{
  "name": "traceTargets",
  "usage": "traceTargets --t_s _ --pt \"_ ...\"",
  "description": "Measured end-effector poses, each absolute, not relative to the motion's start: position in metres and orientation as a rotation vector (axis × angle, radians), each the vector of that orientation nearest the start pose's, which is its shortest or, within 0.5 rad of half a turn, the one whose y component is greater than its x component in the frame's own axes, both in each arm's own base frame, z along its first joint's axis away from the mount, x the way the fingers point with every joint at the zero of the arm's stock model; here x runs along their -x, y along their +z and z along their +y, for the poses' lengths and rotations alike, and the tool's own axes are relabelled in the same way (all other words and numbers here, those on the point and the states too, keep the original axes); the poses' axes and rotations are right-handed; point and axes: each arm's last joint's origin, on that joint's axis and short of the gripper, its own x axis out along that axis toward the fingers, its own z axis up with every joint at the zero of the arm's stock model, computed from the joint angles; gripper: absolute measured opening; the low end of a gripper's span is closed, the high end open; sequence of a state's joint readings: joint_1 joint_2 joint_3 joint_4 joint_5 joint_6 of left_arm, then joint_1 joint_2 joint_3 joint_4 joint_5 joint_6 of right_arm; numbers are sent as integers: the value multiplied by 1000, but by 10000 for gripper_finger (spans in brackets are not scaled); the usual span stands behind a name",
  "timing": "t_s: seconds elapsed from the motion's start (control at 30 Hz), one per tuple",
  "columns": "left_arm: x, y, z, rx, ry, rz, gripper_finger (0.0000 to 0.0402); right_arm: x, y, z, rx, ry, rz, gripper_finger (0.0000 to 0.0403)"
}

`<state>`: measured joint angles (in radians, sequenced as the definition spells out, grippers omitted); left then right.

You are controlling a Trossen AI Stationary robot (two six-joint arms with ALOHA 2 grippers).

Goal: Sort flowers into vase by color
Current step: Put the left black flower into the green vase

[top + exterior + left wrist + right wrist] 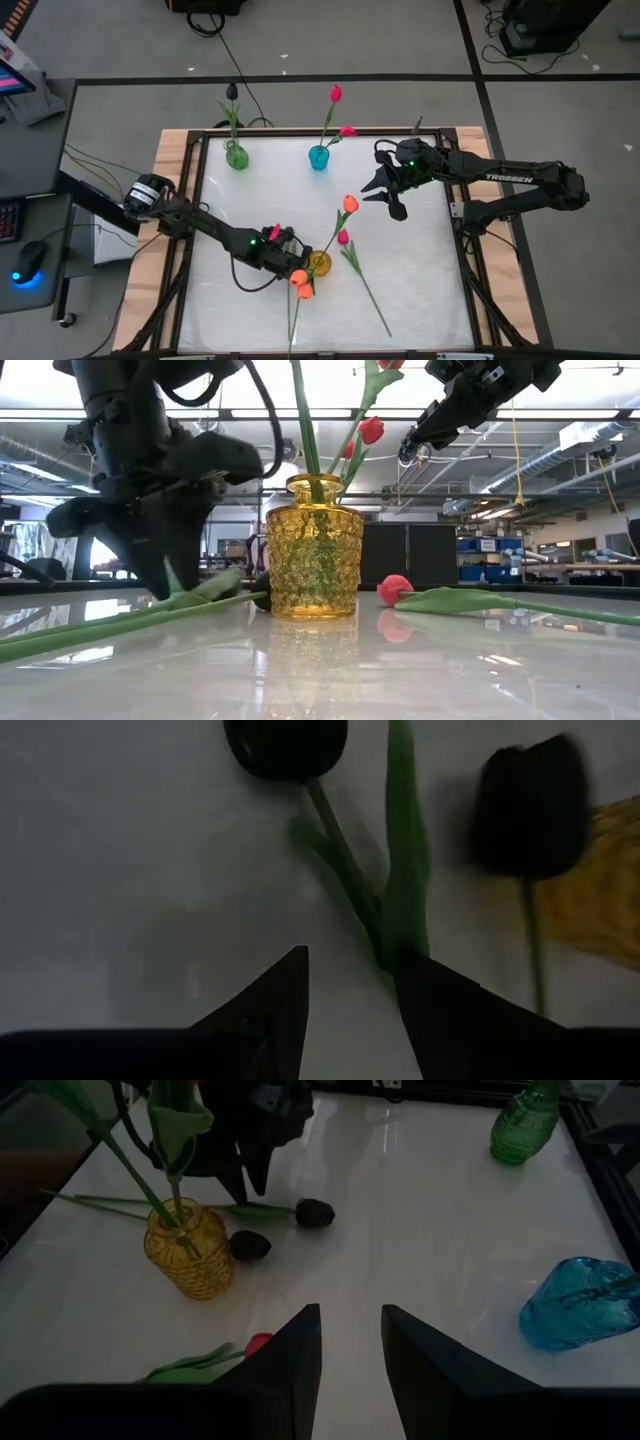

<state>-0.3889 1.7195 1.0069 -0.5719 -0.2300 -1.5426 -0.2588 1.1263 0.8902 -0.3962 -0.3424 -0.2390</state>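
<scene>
Two orange tulips (301,284) lie flat on the table just left of the yellow vase (320,262), stems running toward the near edge. The vase holds one orange tulip (349,204). My left gripper (288,262) is down at them, open. In the left wrist view its fingertips (350,955) stand on either side of one tulip's stem and leaf (400,920), below the bud (285,745). A pink tulip (343,238) lies right of the vase. My right gripper (385,200) hovers open above the table's far right. My left gripper comes from above, pointing down, with its fingers across the stem of one lying tulip. One fingertip (425,975) meets the edge of the leaf (400,945); whether it touches I cannot tell. The tulip lies flat on the table.
A green vase (236,155) with a black tulip (232,92) and a blue vase (318,158) with two pink tulips (335,94) stand along the far edge. The pink tulip's long stem (372,300) slants toward the near right. The wooden frame (175,180) borders the table.
</scene>
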Motion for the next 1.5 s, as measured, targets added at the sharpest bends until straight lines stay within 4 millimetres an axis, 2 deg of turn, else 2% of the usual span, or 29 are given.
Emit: traceTargets --t_s 0.23,0.43,0.7,0.8,1.0,1.5 --pt "-277 154 -109 910 840 1169 153 -230 287 -51 44 152 591 117" --pt "-261 156 -104 835 967 1320 153 -230 287 -51 44 152 591 117" --pt "-278 190 -113 866 835 1219 153 -230 286 -51 43 152 592 117" --pt "-281 196 -114 871 828 1210 153 -230 286 -51 43 151 591 117" --pt "-290 195 -117 1007 827 1112 153 -230 286 -51 43 152 593 117" --pt "-290 189 -119 1136 964 1059 153 -230 286 -51 50 154 593 117"
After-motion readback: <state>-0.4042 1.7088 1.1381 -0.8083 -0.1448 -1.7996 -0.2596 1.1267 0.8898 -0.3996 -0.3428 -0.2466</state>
